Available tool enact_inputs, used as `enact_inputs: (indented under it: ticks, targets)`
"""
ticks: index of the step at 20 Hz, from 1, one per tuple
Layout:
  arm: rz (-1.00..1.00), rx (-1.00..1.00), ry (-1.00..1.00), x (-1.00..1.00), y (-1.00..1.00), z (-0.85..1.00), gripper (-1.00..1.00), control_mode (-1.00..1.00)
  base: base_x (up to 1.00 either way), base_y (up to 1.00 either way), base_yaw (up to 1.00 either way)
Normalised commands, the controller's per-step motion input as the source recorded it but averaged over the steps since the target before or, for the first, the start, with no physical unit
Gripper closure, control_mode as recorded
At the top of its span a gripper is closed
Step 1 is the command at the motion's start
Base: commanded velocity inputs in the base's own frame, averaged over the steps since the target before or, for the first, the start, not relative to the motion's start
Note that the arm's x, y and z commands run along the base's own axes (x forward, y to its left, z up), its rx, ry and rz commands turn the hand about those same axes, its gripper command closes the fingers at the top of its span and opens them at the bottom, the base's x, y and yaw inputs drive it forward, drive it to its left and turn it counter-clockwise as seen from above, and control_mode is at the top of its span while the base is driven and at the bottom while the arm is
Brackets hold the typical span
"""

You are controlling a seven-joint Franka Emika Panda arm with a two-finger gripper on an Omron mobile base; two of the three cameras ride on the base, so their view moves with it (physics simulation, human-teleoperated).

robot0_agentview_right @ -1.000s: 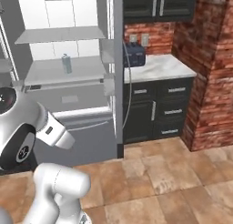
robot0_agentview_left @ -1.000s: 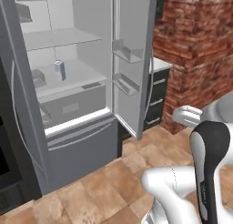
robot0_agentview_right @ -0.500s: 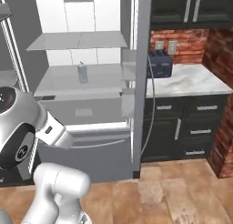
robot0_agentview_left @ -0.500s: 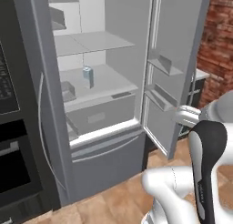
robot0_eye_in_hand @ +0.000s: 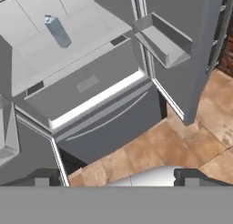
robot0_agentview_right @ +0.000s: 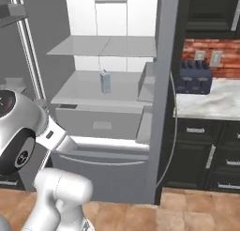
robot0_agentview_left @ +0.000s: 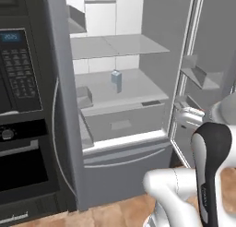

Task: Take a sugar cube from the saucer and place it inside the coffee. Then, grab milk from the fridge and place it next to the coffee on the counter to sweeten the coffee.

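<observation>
Though jaws wide, milk (robot0_eye_in_hand: 57, 31) far beyond fingertips (robot0_eye_in_hand: 196, 176)

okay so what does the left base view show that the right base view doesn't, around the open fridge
Left base view alone: the black wall oven with its keypad, left of the fridge. Right base view alone: the counter with a dark toaster against the brick wall, above dark cabinets. Both: the open fridge, its glass shelves and the milk upright on the middle shelf, above the lower drawer.
</observation>
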Motion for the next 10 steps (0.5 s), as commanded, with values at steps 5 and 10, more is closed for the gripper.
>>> enact_inputs:
  ticks: [5, 10]
  targets:
    - [0.0, 0.0, 0.0, 0.0, 0.0, 0.0, -1.0, 1.0, 0.58, -0.2, 0.32]
    - [0.0, 0.0, 0.0, 0.0, 0.0, 0.0, -1.0, 1.0, 0.25, -0.35, 0.17]
